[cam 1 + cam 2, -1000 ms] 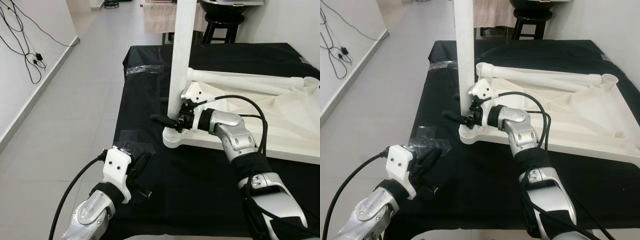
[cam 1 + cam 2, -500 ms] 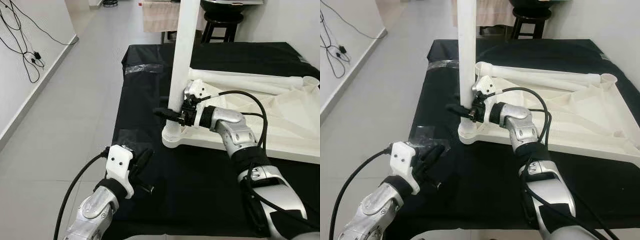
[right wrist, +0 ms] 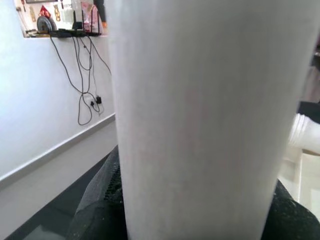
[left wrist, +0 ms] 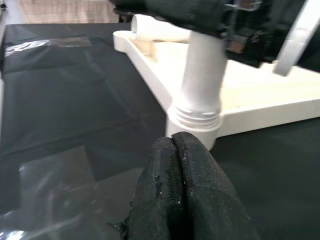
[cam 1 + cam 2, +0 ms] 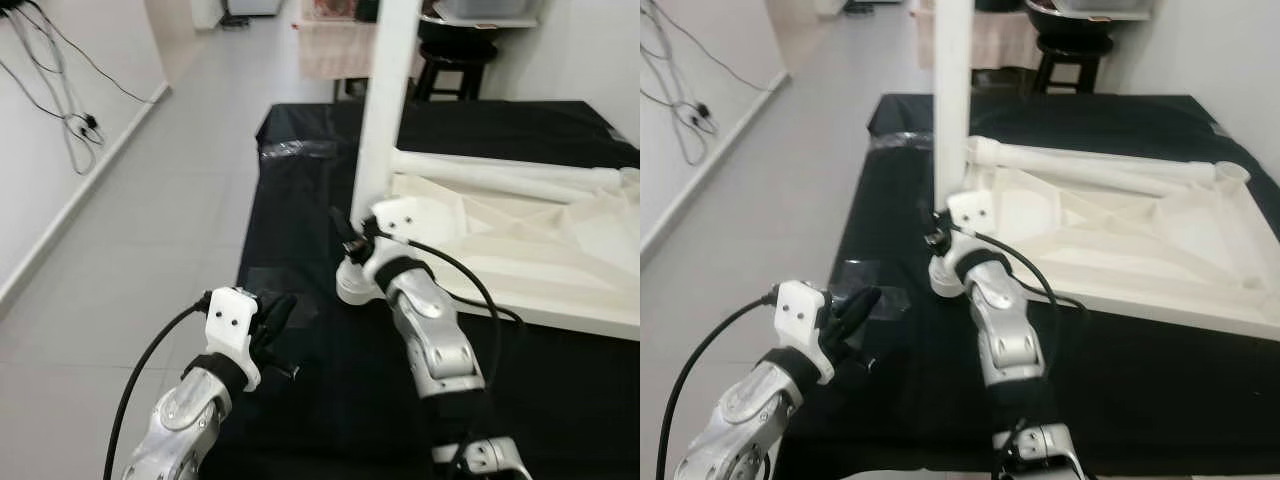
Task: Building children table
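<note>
Upturned white tabletop (image 5: 1110, 240) lying flat on the black cloth (image 5: 900, 330) that covers the worktop, spread across the right half and reaching toward the far right corner. One white leg (image 5: 388, 100) standing upright in the socket (image 4: 194, 122) at the tabletop's near left corner, top running out of the head views. A second white leg (image 5: 1090, 163) lying on its side along the tabletop's far edge. Open round socket (image 5: 1232, 172) visible at the far right corner of the tabletop.

Right gripper (image 5: 352, 228) pressed against the foot of the upright leg just above the socket, black fingers (image 3: 100, 195) closed around the leg on both sides, as seen in the right wrist view. Silver right arm (image 5: 1000, 330) reaching in from the near edge of the worktop, a black cable looping off its wrist.

Left gripper (image 5: 274, 315) hovering over the cloth near the left edge of the worktop, toward the near corner, well short of the tabletop and grasping nothing. Fingers (image 4: 172, 190) pressed flat together, pointing toward the socketed leg in the left wrist view.

Strip of clear tape (image 5: 875, 296) stuck on the cloth just beyond the left gripper; another strip (image 5: 290, 150) near the far left corner.

Grey tiled floor (image 5: 150, 200) to the left of the worktop, cables (image 5: 70, 110) hanging on the white wall, a dark stool (image 5: 455, 60) beyond the far edge.
</note>
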Motion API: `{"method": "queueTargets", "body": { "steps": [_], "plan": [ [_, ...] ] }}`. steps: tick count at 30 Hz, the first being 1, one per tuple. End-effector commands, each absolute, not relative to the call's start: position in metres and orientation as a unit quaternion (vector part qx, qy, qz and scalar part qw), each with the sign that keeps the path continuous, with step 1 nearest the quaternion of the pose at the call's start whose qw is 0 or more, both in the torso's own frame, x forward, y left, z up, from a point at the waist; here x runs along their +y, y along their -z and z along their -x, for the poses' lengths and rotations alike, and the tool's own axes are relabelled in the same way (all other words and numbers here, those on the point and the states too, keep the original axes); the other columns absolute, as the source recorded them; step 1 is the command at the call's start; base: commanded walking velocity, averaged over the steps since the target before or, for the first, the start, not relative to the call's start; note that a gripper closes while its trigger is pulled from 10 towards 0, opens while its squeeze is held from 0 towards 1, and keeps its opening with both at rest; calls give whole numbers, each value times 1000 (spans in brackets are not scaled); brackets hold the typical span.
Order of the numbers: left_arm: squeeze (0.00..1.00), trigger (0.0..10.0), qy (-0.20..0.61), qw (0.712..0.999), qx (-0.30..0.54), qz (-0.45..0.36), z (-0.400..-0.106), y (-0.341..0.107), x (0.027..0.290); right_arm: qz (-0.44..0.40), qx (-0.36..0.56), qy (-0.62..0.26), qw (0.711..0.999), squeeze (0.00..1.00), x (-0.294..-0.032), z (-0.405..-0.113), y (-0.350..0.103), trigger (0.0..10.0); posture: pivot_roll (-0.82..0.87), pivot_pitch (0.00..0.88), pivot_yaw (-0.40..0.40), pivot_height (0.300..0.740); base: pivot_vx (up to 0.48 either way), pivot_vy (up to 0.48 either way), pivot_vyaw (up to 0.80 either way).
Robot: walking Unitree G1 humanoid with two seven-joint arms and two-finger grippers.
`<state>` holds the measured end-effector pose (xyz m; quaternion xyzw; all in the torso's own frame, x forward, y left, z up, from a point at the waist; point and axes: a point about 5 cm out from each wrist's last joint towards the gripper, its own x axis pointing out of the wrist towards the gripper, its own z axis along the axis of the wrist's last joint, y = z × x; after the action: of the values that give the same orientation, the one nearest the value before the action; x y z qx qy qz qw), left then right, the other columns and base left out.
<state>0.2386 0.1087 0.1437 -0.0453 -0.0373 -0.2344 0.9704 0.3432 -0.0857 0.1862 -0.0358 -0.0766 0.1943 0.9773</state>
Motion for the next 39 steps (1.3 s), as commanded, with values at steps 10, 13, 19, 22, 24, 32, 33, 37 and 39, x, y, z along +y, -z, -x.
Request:
{"method": "queueTargets", "body": {
  "steps": [10,13,19,22,24,32,33,37,39],
  "plan": [
    [0,10000,237,970,-28,54,-242,-138,108,2,-74,-447,892,0,-77,-341,-208,10000,-2,139,14,740,0,0,0],
    [0,10000,240,969,-28,54,-242,-138,107,39,-67,-504,860,0,-84,-342,-210,10000,6,138,11,740,0,0,0],
    [0,10000,239,969,-31,52,-242,-139,105,86,-43,-534,840,0,-94,-353,-209,10000,31,139,3,740,0,0,0],
    [0,10000,239,969,-32,51,-242,-140,104,87,-41,-536,839,0,-93,-355,-209,10000,37,141,-2,740,0,0,0],
    [0,10000,235,970,-31,51,-242,-139,106,77,-37,-534,841,0,-93,-359,-209,0,45,142,-3,740,0,0,0],
    [0,10000,230,972,-27,48,-240,-137,108,64,-22,-555,829,0,-103,-364,-203,0,49,145,0,740,0,0,0],
    [0,10000,230,972,-27,49,-240,-137,109,66,-19,-551,832,0,-106,-365,-202,0,46,145,1,740,0,0,0],
    [0,10000,230,972,-28,48,-238,-137,110,89,22,-458,884,0,-117,-373,-186,0,44,152,-16,740,0,0,0],
    [0,10000,230,972,-28,48,-237,-137,110,93,35,-427,899,0,-120,-374,-180,0,44,152,-16,740,0,0,0]
  ]
}}
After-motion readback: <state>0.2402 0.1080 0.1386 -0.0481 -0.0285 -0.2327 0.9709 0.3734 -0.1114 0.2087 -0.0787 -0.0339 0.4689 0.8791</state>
